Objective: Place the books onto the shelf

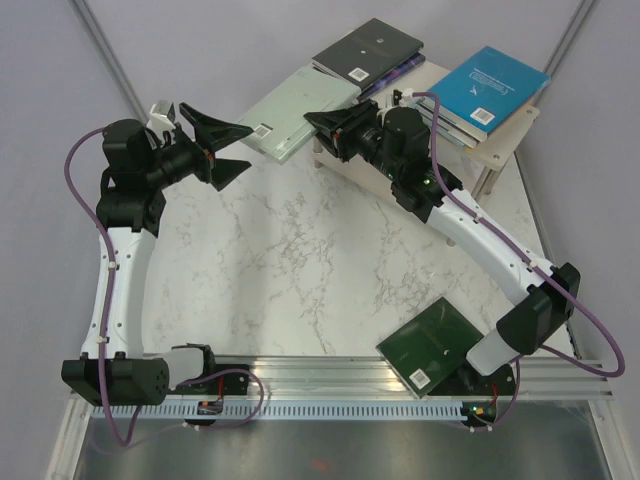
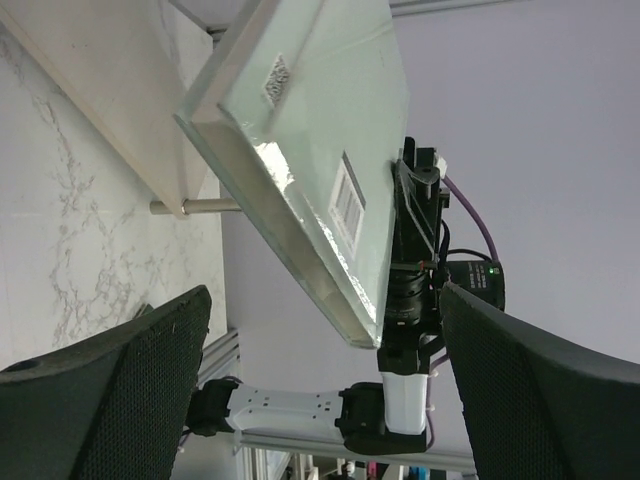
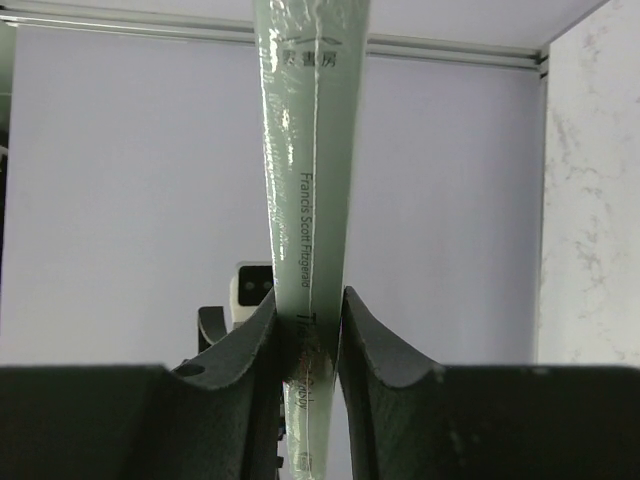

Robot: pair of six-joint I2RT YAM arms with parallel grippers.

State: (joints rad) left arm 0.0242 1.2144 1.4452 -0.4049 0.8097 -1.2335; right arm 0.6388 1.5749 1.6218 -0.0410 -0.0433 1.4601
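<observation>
The right claw was closed on the spine edge of the pale mint book, with one finger pressed against each cover. In the top view, this book was located at 12 o'clock on the table. Only its far edge reached the left end of the shelf and the rest of it projected beyond the board edge. The book was held in the air.

The left claw was spread to its full width and nothing was held in it. It was positioned at 10 o'clock on the table, just to the 9 o'clock side of the pale mint book, with its fingertips directed at the book's free corner and apart from it.

The shelf was located at 1 o'clock. A black book was laid on its left part and a cyan book on its right part.

A dark green book was laid flat at 5 o'clock, at the near edge of the table, beside the base of the right arm.
</observation>
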